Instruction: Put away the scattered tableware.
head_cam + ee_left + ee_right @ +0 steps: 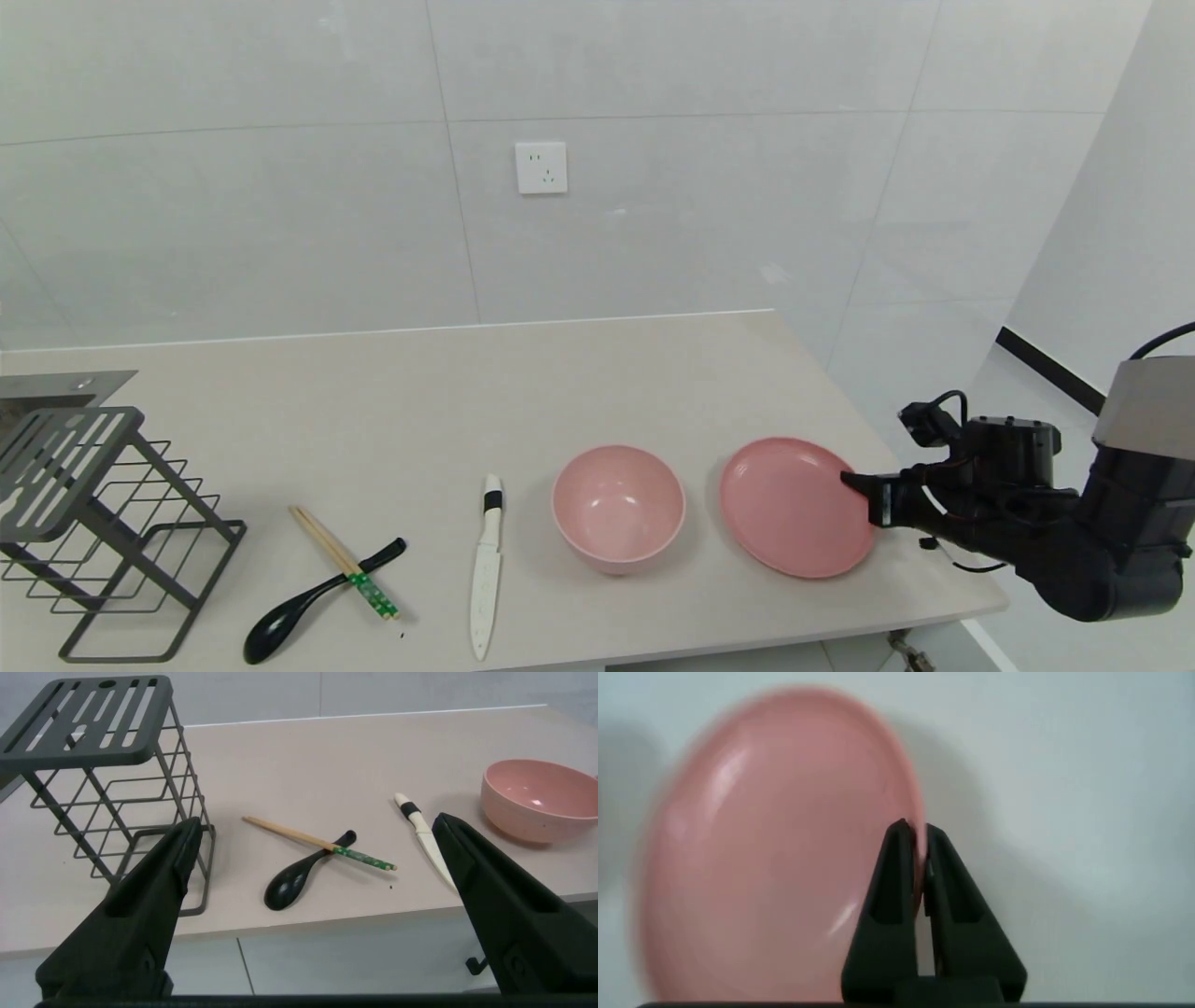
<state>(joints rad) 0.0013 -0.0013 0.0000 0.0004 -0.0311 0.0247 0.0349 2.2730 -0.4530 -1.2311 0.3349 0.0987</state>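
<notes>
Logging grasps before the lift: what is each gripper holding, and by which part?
The right gripper pinches the pink plate by its right rim; the left gripper holds nothing.

On the counter (pixel 420 392), along the front edge, 1 row from left to right. Farthest left, the rack (pixel 56 467). Right of it, 2 chopsticks (pixel 341 560) laid across the handle of the spoon (pixel 280 623), touching it. Then the knife (pixel 485 569), lengthwise front to back, apart from both neighbours. Next the bowl (pixel 618 504), upright, near the plate (pixel 794 509) but not touching. At the plate's right rim, by the counter's right edge, the right gripper (pixel 864 495), clamped on that rim. Behind all, on the wall, 1 socket (pixel 541 168).
</notes>
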